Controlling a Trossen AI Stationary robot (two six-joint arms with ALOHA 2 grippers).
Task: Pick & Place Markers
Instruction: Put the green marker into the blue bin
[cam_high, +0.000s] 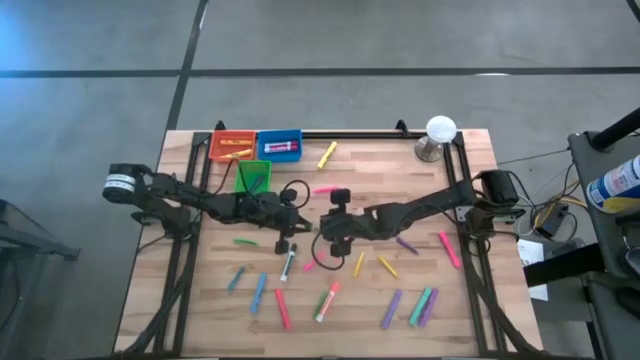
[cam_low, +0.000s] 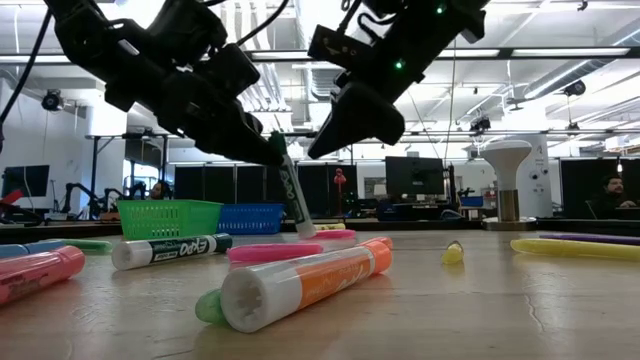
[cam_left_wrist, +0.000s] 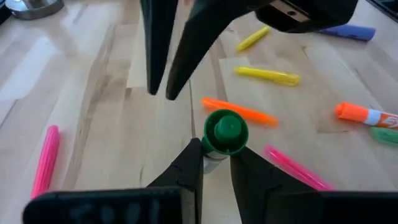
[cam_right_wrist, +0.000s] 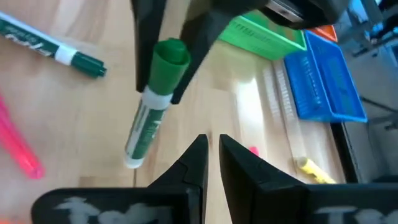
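My left gripper (cam_high: 284, 241) is near the table's middle, shut on a white marker with a green cap (cam_low: 291, 192). That marker shows in the left wrist view (cam_left_wrist: 224, 131) and the right wrist view (cam_right_wrist: 151, 111). My right gripper (cam_high: 333, 243) hangs just to its right, shut and empty (cam_right_wrist: 212, 147), with its tips level with the cap (cam_low: 322, 150). A second green-capped marker (cam_right_wrist: 57, 46) lies flat on the wood. An orange marker (cam_low: 310, 285) lies nearest the low camera. Several more markers are scattered over the near half of the table (cam_high: 400, 300). My left gripper pinches the marker between its two fingers (cam_left_wrist: 189, 171) at the green cap end (cam_left_wrist: 219, 147), coming from above and slanting down. The marker hangs below the fingers, tilted, with its white end (cam_low: 304, 229) low over the table. I cannot tell whether that end touches the wood.
Three small bins stand at the far left: orange (cam_high: 232, 146), blue (cam_high: 280, 145) and green (cam_high: 252, 176), with markers in them. A white-topped metal stand (cam_high: 439, 136) is at the far right. Black frame rails (cam_high: 468, 250) run along both sides.
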